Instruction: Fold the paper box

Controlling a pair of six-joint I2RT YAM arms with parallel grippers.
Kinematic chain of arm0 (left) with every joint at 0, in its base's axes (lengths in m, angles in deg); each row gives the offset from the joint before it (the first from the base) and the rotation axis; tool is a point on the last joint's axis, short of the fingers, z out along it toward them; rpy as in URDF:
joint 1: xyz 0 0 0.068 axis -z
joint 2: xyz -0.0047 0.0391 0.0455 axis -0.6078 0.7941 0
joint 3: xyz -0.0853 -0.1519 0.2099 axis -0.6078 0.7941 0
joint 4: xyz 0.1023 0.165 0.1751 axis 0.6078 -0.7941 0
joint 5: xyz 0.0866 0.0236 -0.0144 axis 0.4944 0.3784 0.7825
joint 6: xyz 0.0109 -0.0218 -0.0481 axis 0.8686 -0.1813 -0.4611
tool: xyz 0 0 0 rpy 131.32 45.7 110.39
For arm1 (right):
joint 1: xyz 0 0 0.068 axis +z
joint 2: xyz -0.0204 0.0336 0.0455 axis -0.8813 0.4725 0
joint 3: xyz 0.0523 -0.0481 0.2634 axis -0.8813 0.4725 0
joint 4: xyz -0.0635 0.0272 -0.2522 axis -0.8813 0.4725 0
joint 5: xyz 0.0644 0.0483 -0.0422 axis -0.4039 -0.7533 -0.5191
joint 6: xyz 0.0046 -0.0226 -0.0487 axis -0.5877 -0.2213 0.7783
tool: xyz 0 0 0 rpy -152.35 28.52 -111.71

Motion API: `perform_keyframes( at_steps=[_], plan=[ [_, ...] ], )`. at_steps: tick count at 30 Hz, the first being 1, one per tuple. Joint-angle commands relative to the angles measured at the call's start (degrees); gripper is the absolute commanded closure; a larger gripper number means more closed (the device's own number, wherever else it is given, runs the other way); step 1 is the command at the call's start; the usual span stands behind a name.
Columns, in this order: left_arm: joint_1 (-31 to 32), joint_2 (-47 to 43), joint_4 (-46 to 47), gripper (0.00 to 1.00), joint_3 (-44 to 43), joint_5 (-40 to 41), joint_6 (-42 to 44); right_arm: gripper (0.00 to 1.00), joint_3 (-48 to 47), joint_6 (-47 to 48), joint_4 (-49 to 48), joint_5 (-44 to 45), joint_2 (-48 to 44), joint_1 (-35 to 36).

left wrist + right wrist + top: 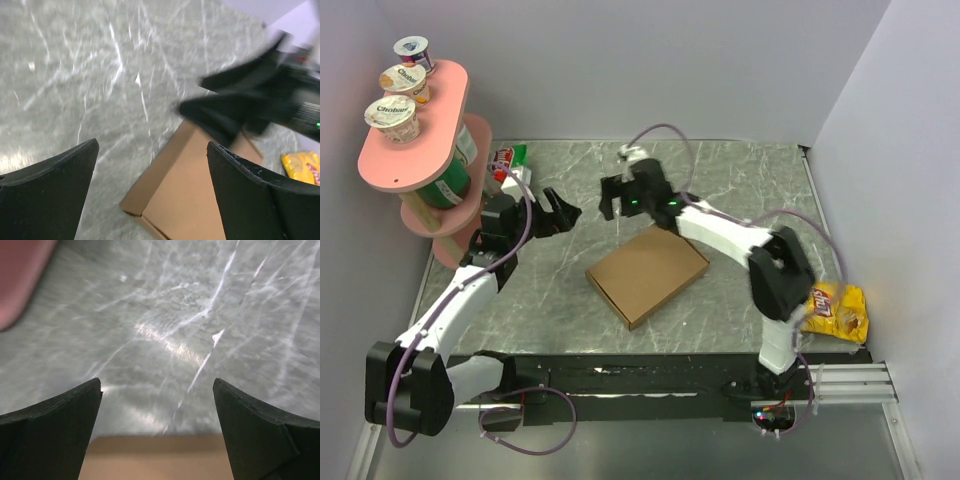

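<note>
Left jaws: spread wide with nothing between them. They hang above bare worktop (740, 170) to the left of the paper box (648, 272) and touch neither.
Right jaws: also spread wide and empty. They hang just beyond the box's far-left edge, above bare worktop and not gripping any edge.
Left arm (470, 290): reaches forward from its base, with its wrist angled towards the box. Its own view looks down on the box's near-left corner (185, 200).
Right arm (720, 230): stretches across the back of the box. Its wrist view shows only a brown strip of the box (155, 457) at the bottom edge, with worktop beyond.
Paper box: lies flat in the middle of the worktop, turned diagonally. The lid is down and the side walls are up, forming a thin closed square. No flap visibly stands loose.
Why so: a closed box that holds its shape needs no clamping, so open jaws on both sides suit it.
Stage, as a judgement: the folding looks finished or nearly so. Whether the front tabs are fully tucked cannot be told from these views.
Risk: springy cardboard could let the lid lift.
Bystanders: a pink stand (415, 130) with yoghurt cups is at far left, and a yellow snack bag (835, 310) is at right. Both are well apart from the box.
</note>
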Motion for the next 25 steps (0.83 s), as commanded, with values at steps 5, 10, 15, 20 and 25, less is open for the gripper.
perform_keyframes(
  at_steps=[5,10,15,20,25],
  plan=[
    [-3.7,-7.1,-2.3,0.04,-4.0,-0.5,1.3,0.00,24.8,-6.7,-11.2,-9.7,-26.9,-16.8],
    [-3.7,-11.9,-4.4,0.04,-4.9,1.8,2.5,0.00,37.2,-0.2,-7.8,-6.3,-42.7,-23.7],
    [-3.7,-15.9,-9.3,0.04,-7.3,6.1,5.5,0.00,44.2,3.5,-2.2,1.6,-58.7,-28.7],
    [-3.7,-17.4,-9.2,0.04,-6.9,7.5,6.7,0.00,48.9,6.0,-0.2,3.7,-68.7,-31.8],
    [-3.7,-17.1,-8.8,0.04,-6.8,8.0,6.4,0.00,49.4,6.0,1.2,4.1,-71.6,-32.6]
  ],
)
